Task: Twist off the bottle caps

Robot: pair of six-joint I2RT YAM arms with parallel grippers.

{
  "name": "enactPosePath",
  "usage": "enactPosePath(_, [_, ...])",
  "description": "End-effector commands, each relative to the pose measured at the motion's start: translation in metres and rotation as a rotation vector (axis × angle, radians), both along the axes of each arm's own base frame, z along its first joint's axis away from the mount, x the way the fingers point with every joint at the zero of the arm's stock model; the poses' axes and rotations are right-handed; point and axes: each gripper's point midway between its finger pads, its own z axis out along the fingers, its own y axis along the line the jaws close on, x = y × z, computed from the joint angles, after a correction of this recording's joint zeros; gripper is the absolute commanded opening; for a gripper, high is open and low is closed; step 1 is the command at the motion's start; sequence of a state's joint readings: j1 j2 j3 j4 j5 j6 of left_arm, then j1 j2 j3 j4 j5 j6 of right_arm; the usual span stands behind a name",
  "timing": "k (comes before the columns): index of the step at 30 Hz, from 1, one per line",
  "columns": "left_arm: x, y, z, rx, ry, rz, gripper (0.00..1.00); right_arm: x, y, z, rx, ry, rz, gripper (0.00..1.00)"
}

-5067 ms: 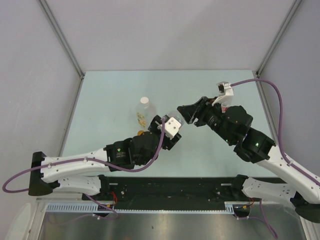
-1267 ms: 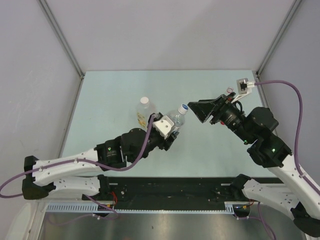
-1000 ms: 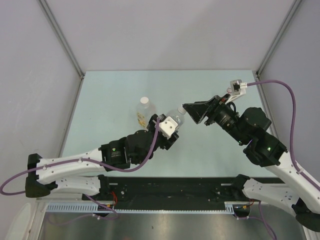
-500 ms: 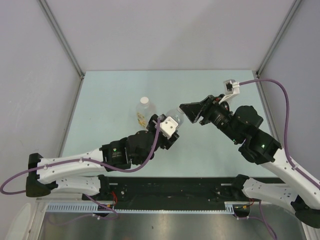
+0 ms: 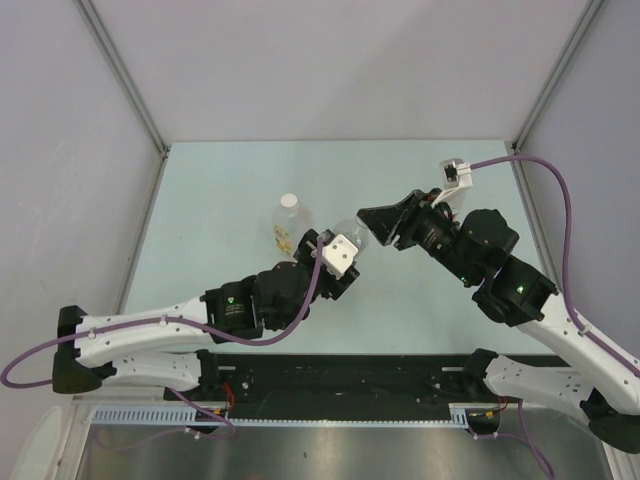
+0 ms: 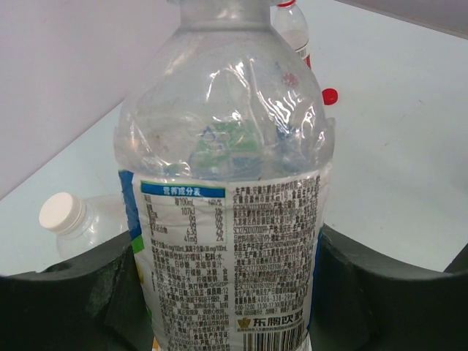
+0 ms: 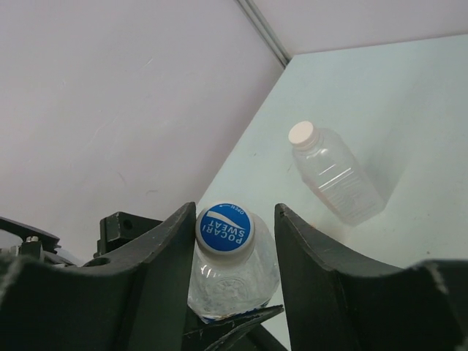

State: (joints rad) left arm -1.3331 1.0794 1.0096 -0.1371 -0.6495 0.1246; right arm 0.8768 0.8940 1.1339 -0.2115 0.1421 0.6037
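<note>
My left gripper (image 6: 227, 292) is shut on the body of a clear bottle with a blue-edged label (image 6: 227, 183), which it holds tilted above the table. In the top view that bottle (image 5: 348, 232) points toward the right gripper (image 5: 368, 222). The blue bottle cap (image 7: 224, 228) sits on the neck between my right gripper's (image 7: 234, 219) jaws. One finger (image 7: 172, 248) touches the cap; the other finger (image 7: 303, 248) stands a small gap away. A second bottle (image 7: 333, 175) with a white cap (image 7: 301, 133) stands on the table. A loose red cap (image 6: 330, 96) lies on the table.
A small bottle with red at its neck (image 6: 292, 25) stands beyond the held one, near the loose red cap. The white-capped bottle (image 5: 288, 222) is just left of my left gripper (image 5: 340, 250). Grey walls enclose the pale green table (image 5: 230, 180) at the back and sides.
The right gripper has come in over the blue cap and its jaws have narrowed around it. The left arm and its bottle have stayed put.
</note>
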Motion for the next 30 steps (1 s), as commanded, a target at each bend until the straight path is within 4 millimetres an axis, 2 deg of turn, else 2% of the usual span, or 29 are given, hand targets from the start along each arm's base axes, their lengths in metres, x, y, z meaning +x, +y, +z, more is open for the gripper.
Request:
enactPosePath(1, [0.001, -0.001, 0.008, -0.021, -0.024, 0.005, 0.00, -0.004, 0.000, 0.020, 0.044, -0.033, 0.009, 0.47])
enactPosePath(2, [0.001, -0.001, 0.008, -0.021, -0.024, 0.005, 0.00, -0.004, 0.000, 0.020, 0.042, -0.034, 0.012, 0.45])
enactPosePath(8, [0.000, -0.001, 0.011, -0.031, -0.023, 0.001, 0.00, -0.008, 0.001, 0.018, 0.024, -0.044, 0.034, 0.16])
enactPosePath(9, [-0.001, -0.002, 0.012, -0.037, -0.022, -0.003, 0.00, -0.009, 0.002, 0.017, 0.018, -0.043, 0.040, 0.06])
enactPosePath(11, [-0.004, -0.003, 0.014, -0.049, -0.019, -0.026, 0.00, -0.011, 0.001, 0.017, 0.007, -0.053, 0.050, 0.00])
enactPosePath(16, [-0.020, -0.009, 0.031, -0.116, -0.011, -0.142, 0.00, -0.024, 0.007, 0.017, -0.037, -0.106, 0.134, 0.00])
enactPosePath(19, [-0.045, -0.014, 0.050, -0.177, -0.006, -0.299, 0.00, -0.043, 0.014, 0.019, -0.056, -0.157, 0.256, 0.00])
enactPosePath(22, [-0.082, -0.019, 0.067, -0.231, 0.024, -0.539, 0.00, -0.064, 0.016, 0.022, -0.081, -0.225, 0.371, 0.00])
enactPosePath(23, [-0.092, -0.018, 0.074, -0.246, 0.033, -0.601, 0.00, -0.075, 0.018, 0.022, -0.095, -0.266, 0.433, 0.00])
enactPosePath(24, [-0.116, -0.020, 0.078, -0.267, 0.066, -0.733, 0.00, -0.083, 0.016, 0.026, -0.094, -0.292, 0.459, 0.00])
enactPosePath(25, [-0.119, -0.018, 0.082, -0.281, 0.083, -0.769, 0.00, -0.089, 0.015, 0.028, -0.095, -0.319, 0.490, 0.00])
enactPosePath(26, [-0.125, -0.016, 0.089, -0.299, 0.095, -0.816, 0.00, -0.104, 0.016, 0.029, -0.095, -0.353, 0.568, 0.00])
enactPosePath(28, [-0.146, -0.010, 0.098, -0.337, 0.155, -0.968, 0.00, -0.123, 0.013, 0.035, -0.096, -0.442, 0.650, 0.00])
enactPosePath(29, [-0.154, -0.008, 0.102, -0.347, 0.172, -1.027, 0.00, -0.139, 0.012, 0.036, -0.090, -0.472, 0.733, 0.00])
enactPosePath(30, [-0.159, -0.006, 0.108, -0.378, 0.198, -1.068, 0.00, -0.146, 0.011, 0.036, -0.092, -0.506, 0.775, 0.00])
